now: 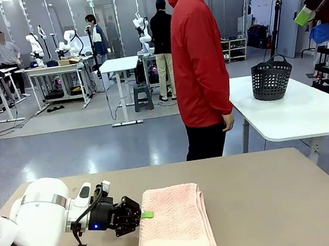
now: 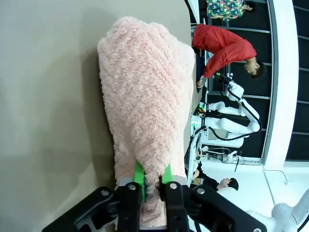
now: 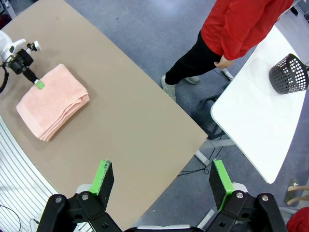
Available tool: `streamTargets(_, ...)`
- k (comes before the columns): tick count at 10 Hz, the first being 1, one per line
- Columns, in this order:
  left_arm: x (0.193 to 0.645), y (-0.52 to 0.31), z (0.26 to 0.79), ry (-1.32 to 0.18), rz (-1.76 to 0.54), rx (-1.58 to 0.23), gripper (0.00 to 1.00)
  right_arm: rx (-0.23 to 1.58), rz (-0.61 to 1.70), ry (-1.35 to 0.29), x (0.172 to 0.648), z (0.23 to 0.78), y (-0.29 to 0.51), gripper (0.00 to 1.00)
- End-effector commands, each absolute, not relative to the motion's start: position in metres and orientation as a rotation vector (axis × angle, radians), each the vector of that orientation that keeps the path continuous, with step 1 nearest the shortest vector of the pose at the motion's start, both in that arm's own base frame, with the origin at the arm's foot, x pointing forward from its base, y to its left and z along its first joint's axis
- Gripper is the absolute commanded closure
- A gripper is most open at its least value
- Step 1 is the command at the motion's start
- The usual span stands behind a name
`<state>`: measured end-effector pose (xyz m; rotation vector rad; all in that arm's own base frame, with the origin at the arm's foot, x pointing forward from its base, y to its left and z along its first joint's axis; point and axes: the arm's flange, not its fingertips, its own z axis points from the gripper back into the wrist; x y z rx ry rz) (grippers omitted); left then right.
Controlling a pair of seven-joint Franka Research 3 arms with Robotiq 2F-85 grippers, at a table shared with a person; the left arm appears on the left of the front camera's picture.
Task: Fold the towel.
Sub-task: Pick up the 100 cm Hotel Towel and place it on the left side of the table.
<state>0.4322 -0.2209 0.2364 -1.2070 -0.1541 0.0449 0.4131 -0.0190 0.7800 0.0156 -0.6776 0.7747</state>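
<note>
Left wrist view: we see our left gripper (image 2: 153,180) pinching the folded towel's (image 2: 145,106) edge near the table's (image 1: 271,194) near edge; our right gripper (image 3: 161,181) hangs high, jaws wide apart.

We see the towel (image 1: 175,223) on our table (image 1: 272,206), left of centre (near our edge), the left gripper (image 1: 141,214) at its left side, the basket (image 1: 271,78) on the far table (image 1: 308,110).
</note>
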Motion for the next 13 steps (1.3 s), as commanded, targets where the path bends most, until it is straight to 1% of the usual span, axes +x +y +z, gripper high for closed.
streamTargets(1, 0.426, -0.222, 0.249, -0.194, 0.038, -1.187, 1.0, 0.01, 0.779, -0.67, 0.412, 0.78, -0.02, 0.0)
streamTargets(4, 0.423, -0.221, 0.26, -0.215, 0.035, -1.173, 1.0, 0.01, 0.779, -0.67, 0.412, 0.78, -0.02, 0.0)
streamTargets(5, 0.431, -0.218, 0.25, -0.185, 0.037, -1.189, 1.0, 0.01, 0.779, -0.67, 0.412, 0.78, -0.02, 0.0)
streamTargets(9, 0.431, -0.218, 0.25, -0.185, 0.037, -1.189, 1.0, 0.01, 0.779, -0.67, 0.412, 0.78, -0.02, 0.0)
streamTargets(10, 0.429, -0.216, 0.25, -0.186, 0.039, -1.182, 0.9, 0.01, 0.779, -0.67, 0.412, 0.78, -0.02, 0.0)
streamTargets(12, 0.433, -0.148, 0.292, -0.169, 0.046, -1.176, 0.9, 0.01, 0.779, -0.67, 0.412, 0.78, -0.02, 0.0)
streamTargets(13, 0.435, -0.109, 0.303, -0.223, 0.038, -1.134, 0.9, 0.01, 0.779, -0.67, 0.412, 0.78, -0.02, 0.0)
